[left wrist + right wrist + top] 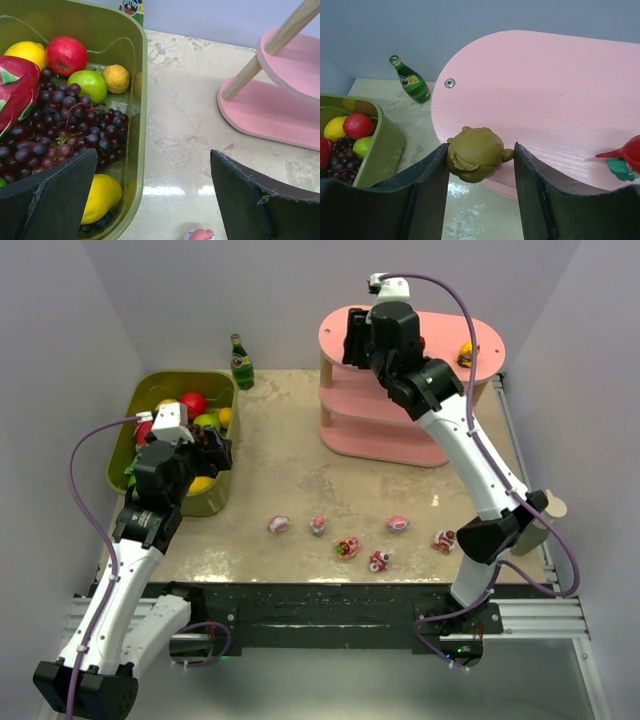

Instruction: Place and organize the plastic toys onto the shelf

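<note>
While right gripper [480, 150] pinches brown-haired figurine [475, 156] over shelf [545, 100], left gripper [152, 152] wide above bin [143, 75] rim

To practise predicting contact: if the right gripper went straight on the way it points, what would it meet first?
Probably the pink oval top board of the shelf, near its rounded edge, struck by the brown-haired plastic figurine it holds; depth unclear.

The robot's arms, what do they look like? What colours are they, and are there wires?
Both the left arm and right arm have white tube-like links with chunky black joints. A thin purple cable loops along each. The left gripper and right gripper each end in two broad, flat black fingers.
</note>
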`<state>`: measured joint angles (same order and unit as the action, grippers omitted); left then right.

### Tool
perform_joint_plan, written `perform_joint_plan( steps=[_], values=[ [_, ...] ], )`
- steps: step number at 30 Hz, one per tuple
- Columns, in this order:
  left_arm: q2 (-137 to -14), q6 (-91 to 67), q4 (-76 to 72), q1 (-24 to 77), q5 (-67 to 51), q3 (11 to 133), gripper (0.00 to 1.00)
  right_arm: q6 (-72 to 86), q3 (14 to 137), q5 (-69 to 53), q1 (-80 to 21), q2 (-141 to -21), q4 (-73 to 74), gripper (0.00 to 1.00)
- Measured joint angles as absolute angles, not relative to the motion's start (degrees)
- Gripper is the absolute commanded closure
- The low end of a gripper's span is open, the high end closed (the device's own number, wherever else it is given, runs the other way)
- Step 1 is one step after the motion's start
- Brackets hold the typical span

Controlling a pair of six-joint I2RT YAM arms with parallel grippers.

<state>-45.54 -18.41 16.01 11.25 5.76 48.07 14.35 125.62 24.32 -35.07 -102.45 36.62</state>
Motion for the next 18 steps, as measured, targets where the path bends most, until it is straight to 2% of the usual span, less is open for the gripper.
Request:
perform_joint_plan(
  steps=[11, 18],
  values=[
    [-45.8, -18.4, 16.0, 11.3, 5.8, 48.1, 0.00, 13.9, 127.6, 20.8, -31.9, -107.1, 35.6, 0.79],
    [-45.8, -18.4, 16.0, 11.3, 5.8, 48.1, 0.00, 13.8, 129.0, 18.4, -30.7, -107.7, 36.4, 0.72]
  ],
)
